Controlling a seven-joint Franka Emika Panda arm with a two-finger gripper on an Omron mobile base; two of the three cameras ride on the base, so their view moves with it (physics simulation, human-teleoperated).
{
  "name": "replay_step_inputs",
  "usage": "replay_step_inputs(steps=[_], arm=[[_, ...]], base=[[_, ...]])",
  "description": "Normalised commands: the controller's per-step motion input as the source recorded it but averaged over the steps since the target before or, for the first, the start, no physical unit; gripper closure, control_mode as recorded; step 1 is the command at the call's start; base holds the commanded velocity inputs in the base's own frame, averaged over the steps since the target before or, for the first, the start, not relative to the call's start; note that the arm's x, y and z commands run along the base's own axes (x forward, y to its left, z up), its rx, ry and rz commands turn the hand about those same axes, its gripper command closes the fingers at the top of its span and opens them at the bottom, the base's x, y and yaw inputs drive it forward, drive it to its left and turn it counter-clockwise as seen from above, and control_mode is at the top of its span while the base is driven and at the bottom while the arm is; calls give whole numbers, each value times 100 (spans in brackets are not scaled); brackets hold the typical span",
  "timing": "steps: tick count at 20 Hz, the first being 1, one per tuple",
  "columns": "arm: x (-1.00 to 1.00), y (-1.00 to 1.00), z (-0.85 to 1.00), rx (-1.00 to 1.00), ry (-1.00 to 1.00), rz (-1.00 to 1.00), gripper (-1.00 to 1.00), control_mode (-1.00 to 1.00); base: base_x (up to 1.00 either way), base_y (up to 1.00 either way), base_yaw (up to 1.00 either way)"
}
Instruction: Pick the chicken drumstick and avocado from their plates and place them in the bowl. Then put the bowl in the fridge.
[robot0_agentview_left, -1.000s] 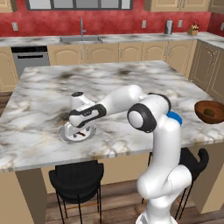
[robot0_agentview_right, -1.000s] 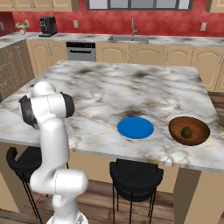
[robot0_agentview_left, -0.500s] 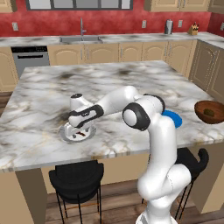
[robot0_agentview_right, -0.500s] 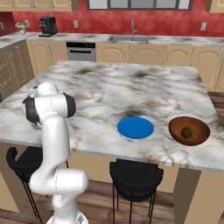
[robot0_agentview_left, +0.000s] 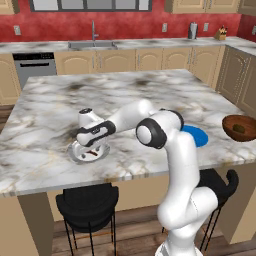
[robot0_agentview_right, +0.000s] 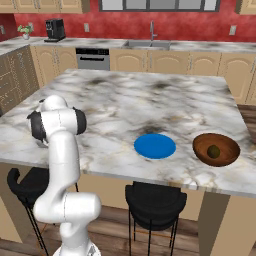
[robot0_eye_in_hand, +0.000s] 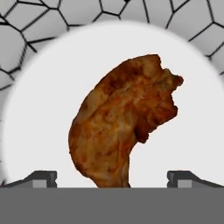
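Hovering low over the round white plate with the grey rim, your two-finger tool stands at its widest, holding nothing, with its two dark fingertips spread to either side of the reddish-brown chicken drumstick that lies on the plate's pale middle. In the hand view the meat's thick, lumpy end points up and right and it narrows toward the bottom edge, between the tips. Judge it as a light, stiff piece with an uneven, perhaps slick surface: you would do best to close across the broad middle of the meat rather than the thin end, where it could pivot or slip out. The plate itself sits near the front left of the marbled grey-and-white bench, so a hard downward push might scoot it. Your white arm rises from the base, bends at a dark elbow joint and reaches out flat to its left, the forearm nearly level over the bench and the wrist turned down above the plate. Well apart to the right, the flat bright blue plate lies bare, and beside it the dark reddish-brown wooden bowl already holds the small dark olive-green avocado. You have a long carry across the bench to reach that bowl.
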Motion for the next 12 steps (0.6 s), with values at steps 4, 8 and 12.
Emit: replay_step_inputs(steps=[4,8,12], arm=[[15,4,-11,0,0,0,-100,-100],[15,1,-12,0,0,0,-100,-100],[0,0,-25,0,1,0,100,-100]], base=[[0,0,0],[0,0,0],[0,0,0]])
